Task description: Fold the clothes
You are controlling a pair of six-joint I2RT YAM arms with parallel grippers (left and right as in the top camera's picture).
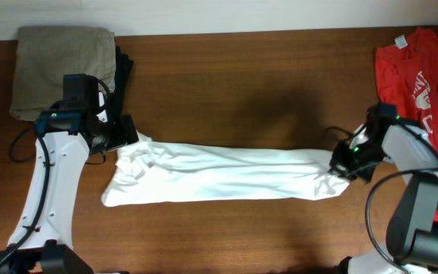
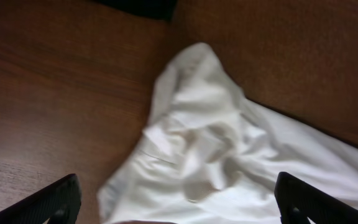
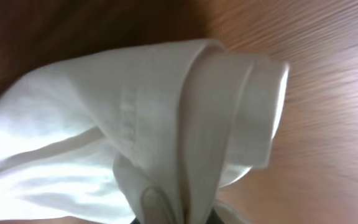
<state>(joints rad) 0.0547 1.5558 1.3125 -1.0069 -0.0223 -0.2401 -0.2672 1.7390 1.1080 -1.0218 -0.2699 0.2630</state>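
The white T-shirt lies stretched in a long band across the middle of the wooden table; its print does not show. My left gripper hovers at the shirt's crumpled left end, jaws wide open, with the white cloth lying between and below them, ungripped. My right gripper is at the shirt's right end and is shut on a bunched fold of the white cloth, whose hem rolls over the fingers.
A khaki folded garment on a black one sits at the back left, just behind my left arm. A red T-shirt with white print lies at the back right. Bare wood lies behind the shirt.
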